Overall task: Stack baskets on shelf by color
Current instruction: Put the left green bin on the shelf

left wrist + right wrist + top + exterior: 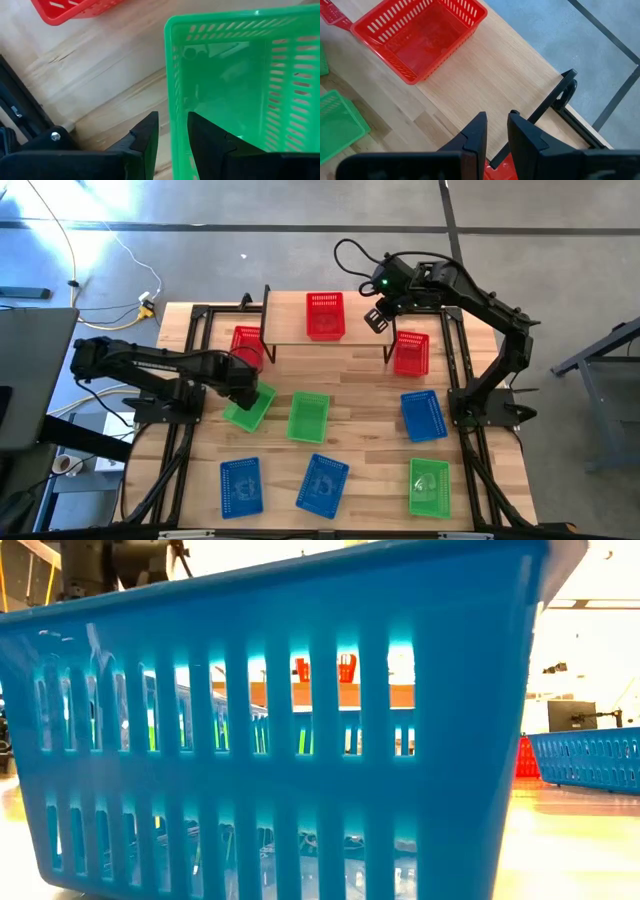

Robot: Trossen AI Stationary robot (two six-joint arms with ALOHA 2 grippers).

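Baskets mostly unsorted: one red basket (325, 315) sits on the shelf (290, 330), eight are off it, left gripper (172, 135) straddles a green basket (235, 80) wall, right gripper (496, 131) hovers narrowly open, empty.

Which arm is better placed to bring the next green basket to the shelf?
Left. The left gripper already straddles the rim of a tilted green basket. The right gripper hangs empty above the shelf, near a red basket.
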